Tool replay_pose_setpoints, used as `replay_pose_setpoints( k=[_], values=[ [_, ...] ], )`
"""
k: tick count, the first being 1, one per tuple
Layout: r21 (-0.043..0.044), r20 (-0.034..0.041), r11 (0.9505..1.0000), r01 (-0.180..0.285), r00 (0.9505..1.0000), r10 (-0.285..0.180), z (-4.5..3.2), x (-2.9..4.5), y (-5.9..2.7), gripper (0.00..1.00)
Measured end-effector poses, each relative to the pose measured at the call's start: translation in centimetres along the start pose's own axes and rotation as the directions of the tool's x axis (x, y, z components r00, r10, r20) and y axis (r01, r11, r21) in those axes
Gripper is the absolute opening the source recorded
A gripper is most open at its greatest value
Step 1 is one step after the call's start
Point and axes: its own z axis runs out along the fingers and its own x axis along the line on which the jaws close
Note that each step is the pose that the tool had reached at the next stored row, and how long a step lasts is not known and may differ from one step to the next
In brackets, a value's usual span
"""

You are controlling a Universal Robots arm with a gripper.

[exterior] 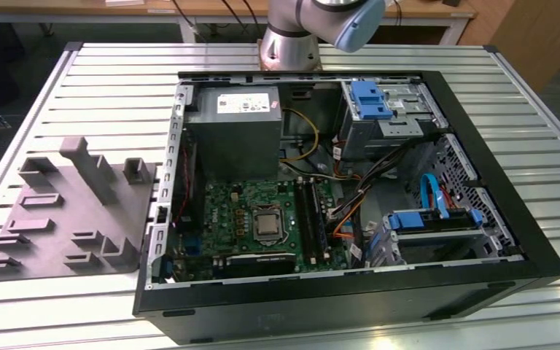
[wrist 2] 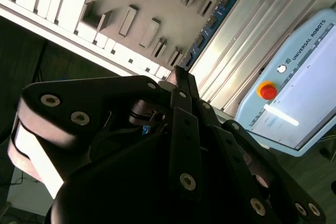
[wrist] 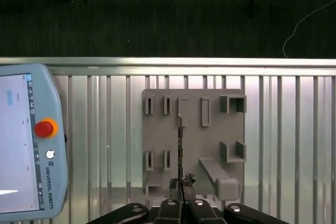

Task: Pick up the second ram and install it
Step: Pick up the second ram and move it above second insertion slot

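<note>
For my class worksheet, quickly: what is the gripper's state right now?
The gripper: closed, holding the second ram.

1. Surface (exterior: 95, 87) — ribbed bare metal, pale sheen.
2. Holder tray (exterior: 66, 219) — matt grey plastic.
3. Second ram (wrist 2: 214, 18) — smooth blue circuit board.
4. Computer case (exterior: 358, 299) — matt black painted metal.
5. Fingers (wrist 2: 184, 124) — black metal, faintly glossy.
</note>
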Motion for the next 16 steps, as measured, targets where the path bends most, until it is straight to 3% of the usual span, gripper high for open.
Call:
replay_pose_setpoints(
  k=[16],
  values=[
    [0.0,0.0,1.0,0.0,1.0,0.0,0.06,-0.06,-3.89,0.11]
  ],
)
